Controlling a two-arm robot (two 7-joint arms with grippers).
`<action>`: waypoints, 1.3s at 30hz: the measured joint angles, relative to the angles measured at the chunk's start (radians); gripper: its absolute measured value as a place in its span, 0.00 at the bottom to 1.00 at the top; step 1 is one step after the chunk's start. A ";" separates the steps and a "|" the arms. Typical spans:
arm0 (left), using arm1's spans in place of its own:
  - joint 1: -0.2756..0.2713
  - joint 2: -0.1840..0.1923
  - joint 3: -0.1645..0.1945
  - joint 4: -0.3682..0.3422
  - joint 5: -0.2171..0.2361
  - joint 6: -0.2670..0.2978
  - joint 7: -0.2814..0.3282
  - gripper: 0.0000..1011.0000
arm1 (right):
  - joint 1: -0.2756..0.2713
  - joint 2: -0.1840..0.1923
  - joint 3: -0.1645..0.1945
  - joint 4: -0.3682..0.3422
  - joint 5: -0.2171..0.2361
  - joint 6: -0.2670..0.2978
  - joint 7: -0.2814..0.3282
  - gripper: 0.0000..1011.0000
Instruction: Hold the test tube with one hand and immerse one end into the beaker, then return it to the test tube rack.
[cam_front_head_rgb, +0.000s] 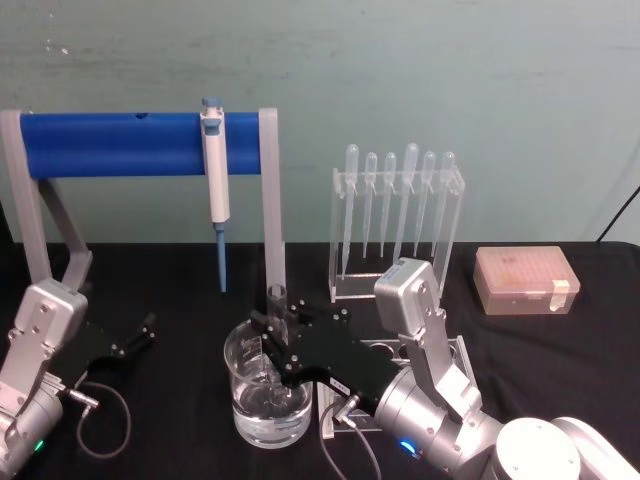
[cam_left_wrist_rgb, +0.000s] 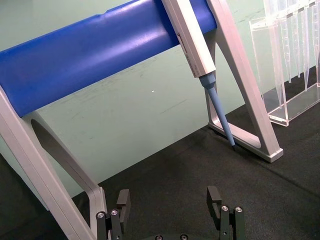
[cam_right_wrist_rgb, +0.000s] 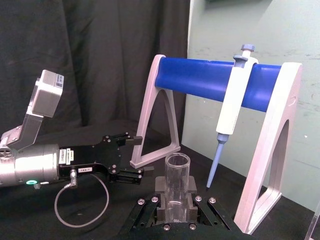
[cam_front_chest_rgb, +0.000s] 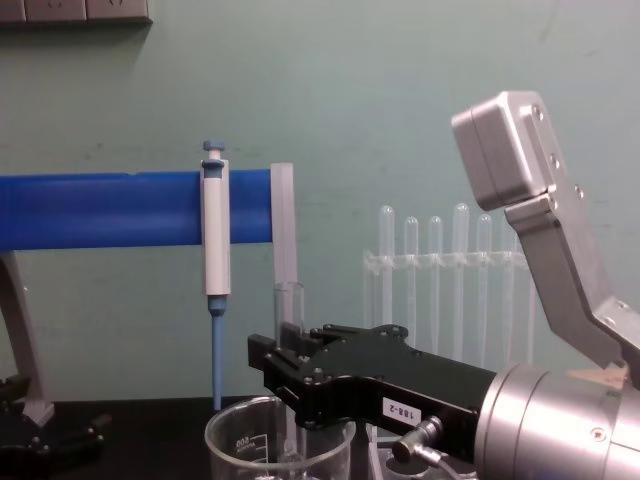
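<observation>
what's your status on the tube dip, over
Right gripper shut on the test tube, upright, lower end down inside the beaker. Left gripper open, parked at left. Pipettor hangs behind, clear of the path.

My right gripper (cam_front_chest_rgb: 285, 365) carries a white label (cam_front_chest_rgb: 400, 408) reading 188-2. The beaker (cam_front_chest_rgb: 222, 448) shows a printed number, apparently 200 – seen reversed. My left gripper (cam_right_wrist_rgb: 139, 156) bears another sticker (cam_right_wrist_rgb: 86, 170) – illegible.

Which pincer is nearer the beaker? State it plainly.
Right. The right pincer is above the beaker, gripping the test tube; the left pincer sits open, off to the beaker's left.
</observation>
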 joint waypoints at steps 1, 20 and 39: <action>0.000 0.000 0.000 0.000 0.000 0.000 0.000 0.99 | 0.000 0.000 0.000 0.000 0.000 0.000 0.000 0.22; 0.000 0.000 0.000 0.000 0.000 0.000 0.000 0.99 | 0.000 0.000 0.000 0.000 0.000 0.001 -0.001 0.22; 0.000 0.000 0.000 0.000 0.000 0.000 0.000 0.99 | 0.000 0.000 0.000 0.000 0.000 0.001 -0.001 0.22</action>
